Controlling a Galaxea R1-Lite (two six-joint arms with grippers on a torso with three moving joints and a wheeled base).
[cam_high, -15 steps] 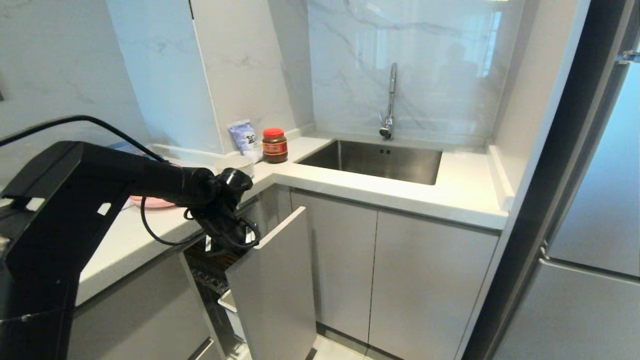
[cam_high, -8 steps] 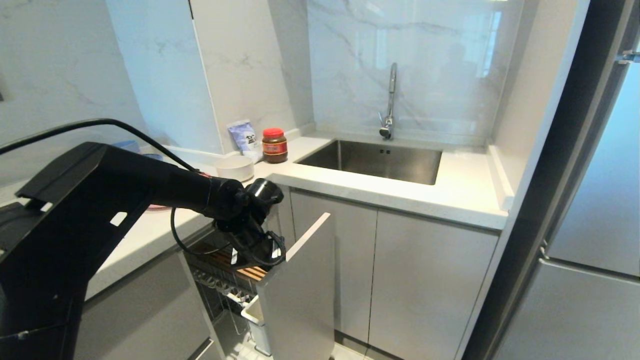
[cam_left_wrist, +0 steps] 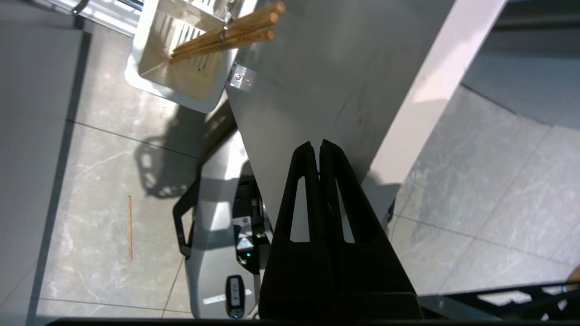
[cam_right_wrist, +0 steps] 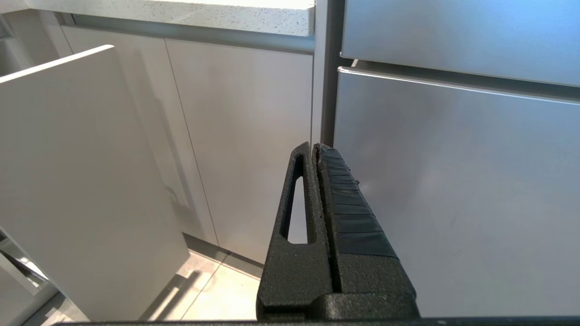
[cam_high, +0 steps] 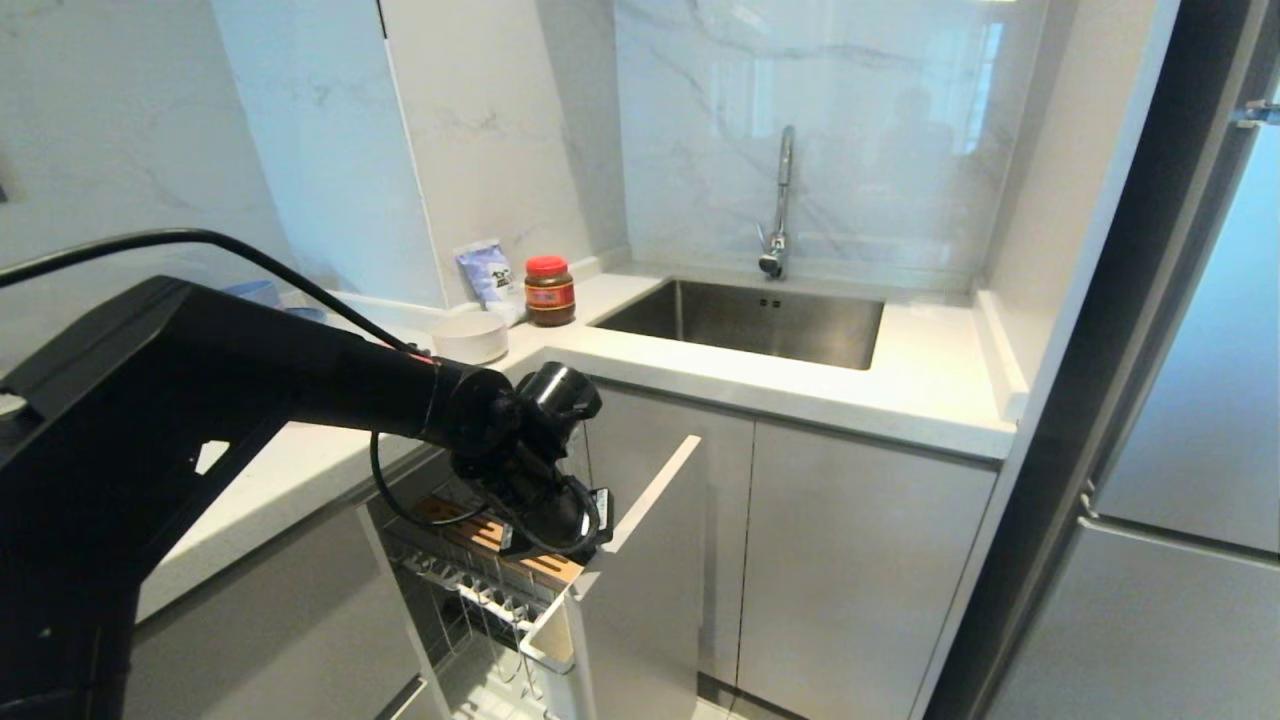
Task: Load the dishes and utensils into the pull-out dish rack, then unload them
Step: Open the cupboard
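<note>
**Rack Stood Pulled Out, Left Gripper Behind Its Front Panel**

At the far left of the head view, the black left arm (cam_high: 250, 385) reached across the white counter (cam_high: 300, 470) toward the cabinets. Its left gripper (cam_left_wrist: 319, 146) pointed down just inside the upper edge of the front panel (cam_high: 650, 600), with both fingers (cam_left_wrist: 303, 181) pressed together and nothing between them. In the wrist view the tips lay against or just over the panel's inner face; contact could not be told for certain.

The pull-out dish rack (cam_high: 480, 590) stood drawn out from under the counter, its chrome wires and slotted wooden strip (cam_high: 480, 535) exposed behind the panel. In the left wrist view, the white cutlery tray (cam_left_wrist: 181, 72) sat beside the panel, with the chopsticks (cam_left_wrist: 226, 34) leaning in it, their ends up toward the panel's edge. A single thin stick (cam_left_wrist: 130, 226) lay on the floor tiles (cam_left_wrist: 99, 181).

Farther back on the counter, the cream-white bowl (cam_high: 470, 335) sat near a red-lidded jar (cam_high: 549, 290) and a blue pouch (cam_high: 486, 272). To the right lay the steel sink (cam_high: 745, 320) with its tap (cam_high: 780, 200).

The right gripper (cam_right_wrist: 316, 147) hung clenched and empty, before grey cabinet doors (cam_right_wrist: 244, 136).
</note>
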